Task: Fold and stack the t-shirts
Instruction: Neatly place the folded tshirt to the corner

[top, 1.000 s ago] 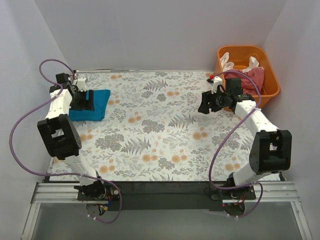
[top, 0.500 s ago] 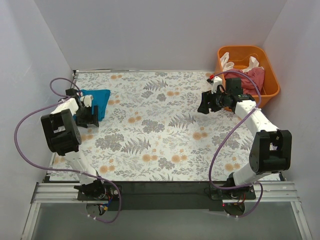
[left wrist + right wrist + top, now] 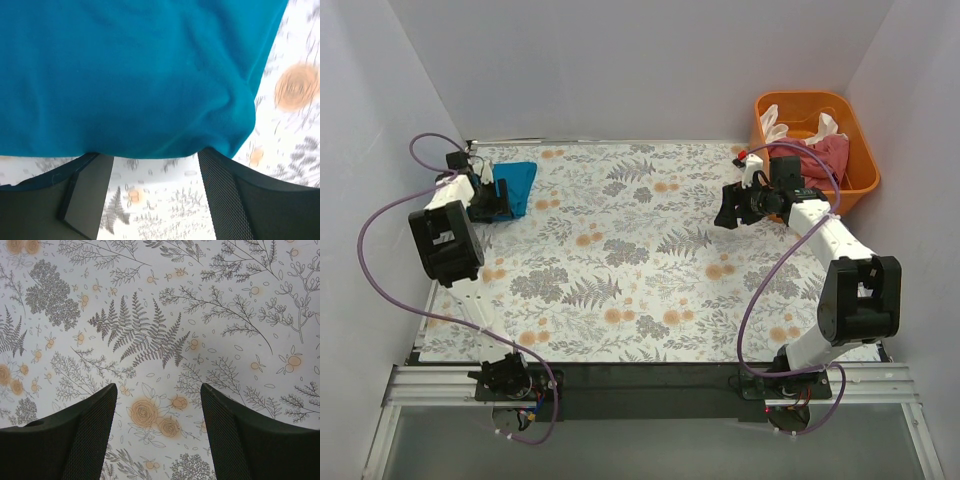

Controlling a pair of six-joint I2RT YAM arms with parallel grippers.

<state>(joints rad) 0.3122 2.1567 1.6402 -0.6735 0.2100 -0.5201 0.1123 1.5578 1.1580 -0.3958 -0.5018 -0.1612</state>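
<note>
The teal-blue t-shirt [image 3: 518, 183] lies folded at the table's far left corner. It fills the upper part of the left wrist view [image 3: 130, 70]. My left gripper [image 3: 496, 201] sits low at the shirt's front edge, open, with the cloth's edge just over its fingertips [image 3: 152, 165] and bare table between them. My right gripper [image 3: 731, 208] is open and empty over the floral table, left of the tub; in the right wrist view [image 3: 157, 390] only table shows between its fingers. The pink-red t-shirt [image 3: 826, 157] and the cream-white t-shirt [image 3: 775, 126] lie crumpled in the orange tub.
The orange plastic tub [image 3: 860, 160] stands at the far right corner, off the table's edge. White walls close in the left, back and right sides. The floral tablecloth [image 3: 630, 250] covers the table. A purple cable loops beside each arm.
My left gripper has come off the top of the teal-blue shirt, swung towards me and back to the shirt's front edge. The shirt now lies narrower and farther back. The right arm has not moved.
</note>
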